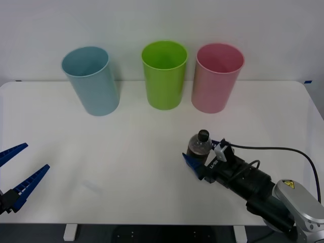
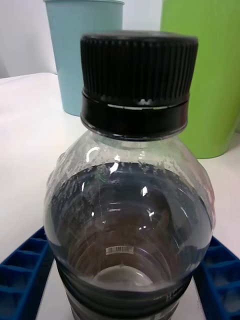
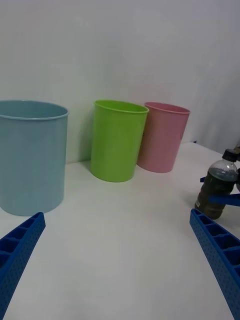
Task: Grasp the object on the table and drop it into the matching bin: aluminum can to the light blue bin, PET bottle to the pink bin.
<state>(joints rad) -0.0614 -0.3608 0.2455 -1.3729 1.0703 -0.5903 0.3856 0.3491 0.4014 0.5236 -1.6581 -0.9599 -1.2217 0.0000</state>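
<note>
The PET bottle point(image 1: 200, 146) stands upright on the white table point(image 1: 126, 152) at the front right; it is small and clear, with a black cap and dark brown liquid. My right gripper point(image 1: 203, 153) is open, one blue finger on each side of the bottle's lower body point(image 2: 125, 225). The pink bin point(image 1: 216, 78) stands at the back right, the light blue bin point(image 1: 92, 81) at the back left. At the table's front left, my left gripper point(image 1: 34, 157) waits open, holding nothing. From there the bottle point(image 3: 218, 187) appears far off.
A lime green bin point(image 1: 163, 75) stands between the light blue and pink bins along the back. The right arm's black cable point(image 1: 283, 149) loops over the table at the front right. A wide bare stretch of table lies between the grippers.
</note>
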